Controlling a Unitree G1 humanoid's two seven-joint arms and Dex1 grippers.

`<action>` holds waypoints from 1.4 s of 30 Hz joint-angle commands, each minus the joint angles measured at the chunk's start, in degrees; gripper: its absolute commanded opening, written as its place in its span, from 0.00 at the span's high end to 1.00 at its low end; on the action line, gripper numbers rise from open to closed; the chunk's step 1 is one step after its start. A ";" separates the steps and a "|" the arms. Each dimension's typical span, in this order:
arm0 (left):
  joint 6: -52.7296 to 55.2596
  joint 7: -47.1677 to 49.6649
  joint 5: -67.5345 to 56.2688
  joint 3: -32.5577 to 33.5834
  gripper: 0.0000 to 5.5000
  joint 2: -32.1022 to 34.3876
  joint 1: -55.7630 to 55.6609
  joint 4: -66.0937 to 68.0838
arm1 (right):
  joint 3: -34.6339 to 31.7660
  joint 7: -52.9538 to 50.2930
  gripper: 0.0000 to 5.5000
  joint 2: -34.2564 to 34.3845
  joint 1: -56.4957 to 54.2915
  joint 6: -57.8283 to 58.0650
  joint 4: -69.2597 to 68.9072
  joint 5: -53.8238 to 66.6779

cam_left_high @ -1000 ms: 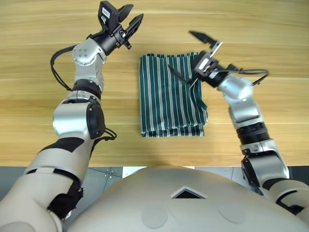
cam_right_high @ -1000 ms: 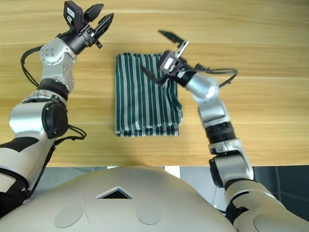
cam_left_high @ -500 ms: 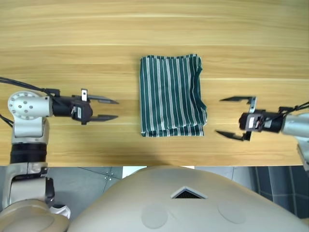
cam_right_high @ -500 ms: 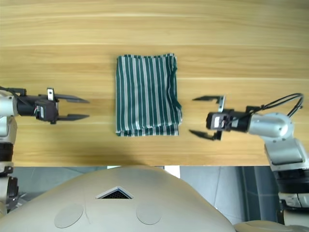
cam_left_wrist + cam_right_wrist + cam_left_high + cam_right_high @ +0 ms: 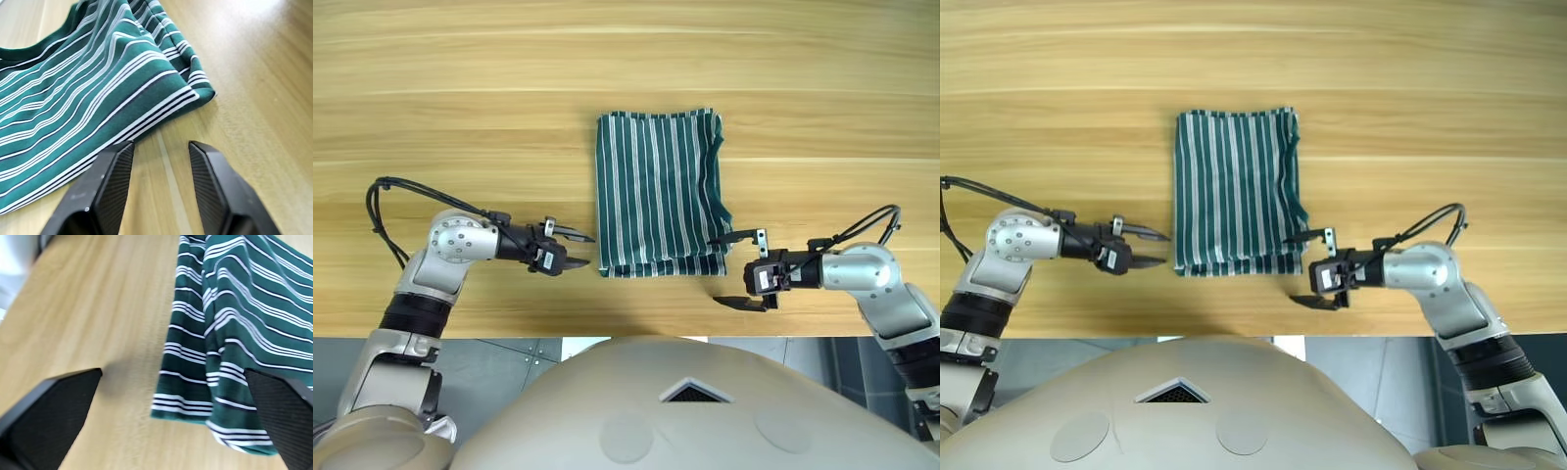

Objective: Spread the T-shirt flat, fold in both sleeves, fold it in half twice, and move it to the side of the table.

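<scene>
The T-shirt, dark green with white stripes, lies folded into a small rectangle in the middle of the wooden table. My left gripper is open, low over the table, its tips just short of the shirt's near left corner. The left wrist view has that corner just beyond the fingers. My right gripper is open at the near right corner, one finger over the cloth edge and the other nearer the table edge. In the right wrist view the shirt's corner lies between the two fingers.
The table's near edge runs just behind both grippers, with grey floor below it. Bare wood stretches to the left, right and far side of the shirt.
Both arms came away from the shirt's far corners, swung out to the sides, then closed in low on its near corners. The shirt has not moved.
</scene>
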 commanded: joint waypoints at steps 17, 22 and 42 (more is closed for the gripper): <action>-3.61 2.07 -0.52 -10.40 0.43 4.25 -2.69 1.14 | 0.34 -4.14 0.02 0.31 -3.30 0.43 3.66 -3.12; -4.43 3.47 -0.64 -11.95 0.43 3.37 -3.84 0.76 | 0.50 -4.55 0.02 0.24 -3.53 0.60 4.99 -3.82; -7.00 7.58 1.25 -15.46 0.42 1.17 -7.18 4.65 | 1.15 -4.62 0.51 -0.49 -2.66 1.37 4.75 -5.49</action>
